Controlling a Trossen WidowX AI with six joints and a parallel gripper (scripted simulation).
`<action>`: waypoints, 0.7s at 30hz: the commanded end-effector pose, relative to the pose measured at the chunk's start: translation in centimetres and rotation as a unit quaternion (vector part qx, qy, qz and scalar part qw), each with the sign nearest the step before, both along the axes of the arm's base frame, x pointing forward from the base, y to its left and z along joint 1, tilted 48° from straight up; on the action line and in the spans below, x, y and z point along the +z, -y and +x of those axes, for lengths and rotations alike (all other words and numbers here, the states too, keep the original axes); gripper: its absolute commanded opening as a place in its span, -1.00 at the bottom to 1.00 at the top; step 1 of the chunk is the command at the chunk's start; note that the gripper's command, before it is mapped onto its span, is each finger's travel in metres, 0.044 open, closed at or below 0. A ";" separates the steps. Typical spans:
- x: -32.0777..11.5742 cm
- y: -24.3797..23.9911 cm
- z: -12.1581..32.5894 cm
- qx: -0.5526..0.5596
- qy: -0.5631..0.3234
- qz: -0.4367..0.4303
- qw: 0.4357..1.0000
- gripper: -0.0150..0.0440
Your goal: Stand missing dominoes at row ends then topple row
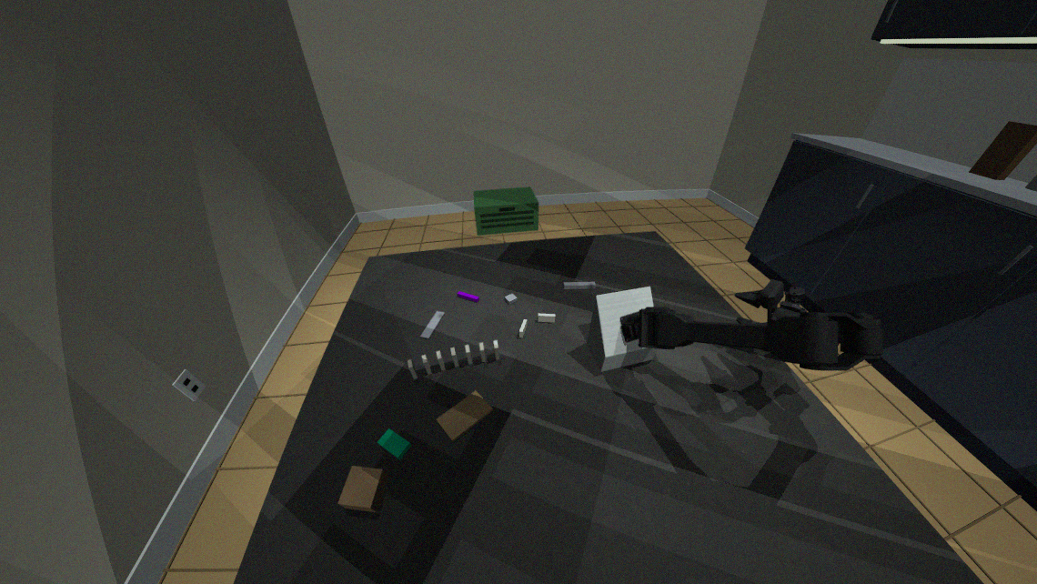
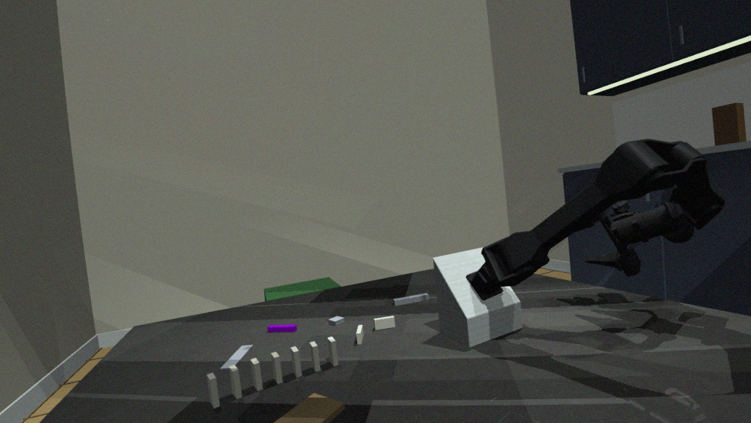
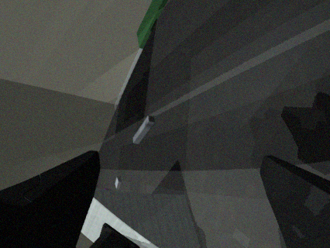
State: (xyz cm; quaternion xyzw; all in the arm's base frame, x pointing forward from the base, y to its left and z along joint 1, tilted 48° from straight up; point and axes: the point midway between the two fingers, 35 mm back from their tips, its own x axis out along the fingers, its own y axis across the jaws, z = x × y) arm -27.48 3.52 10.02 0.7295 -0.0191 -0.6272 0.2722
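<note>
Several off-white dominoes stand upright in an evenly spaced row (image 1: 454, 356) (image 2: 277, 367) on the dark surface. One loose white domino (image 1: 522, 328) (image 2: 359, 334) lies on its side just beyond the row's right end. Another loose white domino (image 1: 546, 317) (image 2: 384, 322) lies on its side farther right. My gripper (image 2: 591, 238) (image 3: 183, 163) is open and empty, raised in the air at the right, far from the row and both loose dominoes. The wrist view shows nothing between the fingers.
A white wedge block (image 1: 622, 304) (image 2: 457, 299) carries the arm's base. Behind the row lie a purple bar (image 1: 468, 297) (image 2: 282, 329), a pale strip (image 1: 432, 324), a small pale block (image 1: 510, 297) and a grey bar (image 1: 578, 285) (image 3: 143, 129). Brown (image 1: 464, 415) and green blocks (image 1: 393, 443) lie in front.
</note>
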 end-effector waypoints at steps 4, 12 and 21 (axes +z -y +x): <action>0.2 -1.2 -0.2 -0.009 -0.020 0.004 1.000 1.00; 2.6 -8.2 -0.7 -0.063 -0.144 0.042 0.987 1.00; 7.0 -16.9 1.8 -0.127 -0.273 0.132 0.944 1.00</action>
